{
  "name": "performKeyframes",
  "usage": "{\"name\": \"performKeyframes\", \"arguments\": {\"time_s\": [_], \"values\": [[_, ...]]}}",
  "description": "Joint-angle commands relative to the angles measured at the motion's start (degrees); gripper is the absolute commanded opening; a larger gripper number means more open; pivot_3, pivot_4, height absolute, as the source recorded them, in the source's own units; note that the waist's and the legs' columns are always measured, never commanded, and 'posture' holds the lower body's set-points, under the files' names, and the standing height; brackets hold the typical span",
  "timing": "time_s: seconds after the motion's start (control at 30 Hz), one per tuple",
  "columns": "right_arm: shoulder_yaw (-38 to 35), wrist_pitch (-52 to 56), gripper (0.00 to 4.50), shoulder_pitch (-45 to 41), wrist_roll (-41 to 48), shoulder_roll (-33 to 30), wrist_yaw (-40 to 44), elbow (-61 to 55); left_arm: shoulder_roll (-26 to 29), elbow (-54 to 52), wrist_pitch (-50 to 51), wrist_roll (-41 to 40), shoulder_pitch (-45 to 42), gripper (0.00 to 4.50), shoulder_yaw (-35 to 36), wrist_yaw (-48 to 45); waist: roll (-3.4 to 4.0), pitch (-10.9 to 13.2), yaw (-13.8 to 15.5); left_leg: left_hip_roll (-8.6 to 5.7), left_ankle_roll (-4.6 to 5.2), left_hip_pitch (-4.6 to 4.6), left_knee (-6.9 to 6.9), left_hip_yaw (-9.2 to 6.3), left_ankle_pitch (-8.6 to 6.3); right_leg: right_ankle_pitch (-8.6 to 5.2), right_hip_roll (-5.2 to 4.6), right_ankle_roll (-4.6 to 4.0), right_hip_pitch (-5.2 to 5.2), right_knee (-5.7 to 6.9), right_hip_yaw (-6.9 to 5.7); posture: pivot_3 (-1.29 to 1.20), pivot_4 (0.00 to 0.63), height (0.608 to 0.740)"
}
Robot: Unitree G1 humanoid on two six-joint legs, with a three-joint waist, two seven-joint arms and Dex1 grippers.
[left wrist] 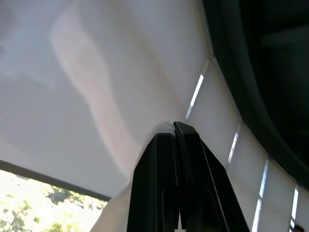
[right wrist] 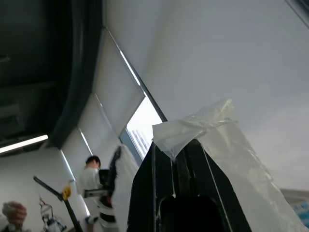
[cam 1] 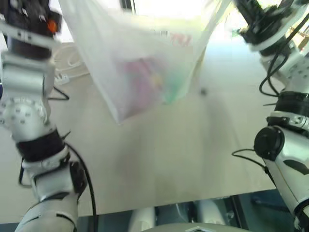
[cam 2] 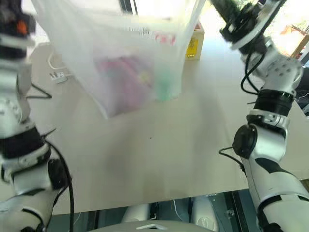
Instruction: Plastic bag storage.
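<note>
surface [cam 2: 159,164]: bare pale top below both hands, nearest part with nothing on it.
left hand [left wrist: 175,126]: fingers pressed together, thin white film pinched between the tips; pointing steeply upward.
right hand [right wrist: 176,145]: fingers closed on a crumpled fold of the same film, which sticks out above the tips; also pointing up.
plastic bag [cam 2: 120,63]: hangs between the two hands, slung from its top edge, bottom clear of the surface by my read. Translucent white, red print near the top on the right-hand side.
contents: a pink shape [cam 2: 123,87] and a green one [cam 2: 164,84] show through the film, sagging to the lowest corner under the hands. Cannot tell what they are.
handling: very light, limp, crinkly, no stiffness. Film is slick and thin; the load inside pulls it taut from the pinch points, so it could slip or tear there. It will swing if moved fast.
where to grip: top rim or handles, bunched into several layers, as both hands have it now. A single-layer pinch looks weak.
beyond the bag: yellow box [cam 2: 194,43] on the surface just behind it, toward the right hand; white power strip [cam 2: 57,75] and cable further out on the left-hand side.
far: person in white [right wrist: 94,181] seen in the right wrist view.
</note>
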Motion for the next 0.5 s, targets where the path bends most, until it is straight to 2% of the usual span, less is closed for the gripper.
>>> {"name": "performKeyframes", "arguments": {"time_s": [0.03, 0.2, 0.43, 0.5], "values": [[-3.63, -2.13, 0.04, -3.78, 4.51, -1.7, -2.82, 0.02, 0.08, 4.53, -1.06, 4.46, -3.99, 0.0, 1.91, -2.4, 0.0, 0.0, -0.12, -0.01, 0.0, 0.01, 0.0, 0.03, 0.0, 0.0, -0.01, 0.0, -0.01, -0.08, -0.01, 0.0, 0.15, 0.74], [-3.33, -3.31, 0.04, -4.02, 4.62, -3.52, -4.65, 1.19, -1.87, 4.73, 2.52, 10.13, -1.05, 0.0, -0.57, -5.3, 0.0, 0.02, -0.22, 0.01, 0.0, 0.03, -0.04, 0.11, 0.0, 0.0, -0.13, 0.0, -0.08, -0.07, -0.39, 0.0, 0.15, 0.74], [3.45, -2.83, 0.04, -0.46, -0.99, -4.5, -7.11, -1.32, -3.31, 2.68, 6.54, 18.86, 6.76, 0.0, -4.43, -8.23, 0.0, 0.07, -0.22, 0.0, 0.0, 0.02, -0.03, 0.13, 0.0, 0.0, -0.18, 0.0, -0.08, -0.05, -0.42, 0.0, 0.15, 0.74], [6.35, -2.49, 0.55, 1.49, -2.93, -5.22, -5.92, -2.94, -3.3, 1.29, 6.42, 21.94, 8.52, 0.54, -5.09, -8.23, 0.0, 0.08, -0.22, 0.01, 0.0, 0.01, -0.04, 0.13, 0.0, 0.0, -0.18, 0.0, -0.08, -0.02, -0.43, 0.0, 0.15, 0.74]]}}
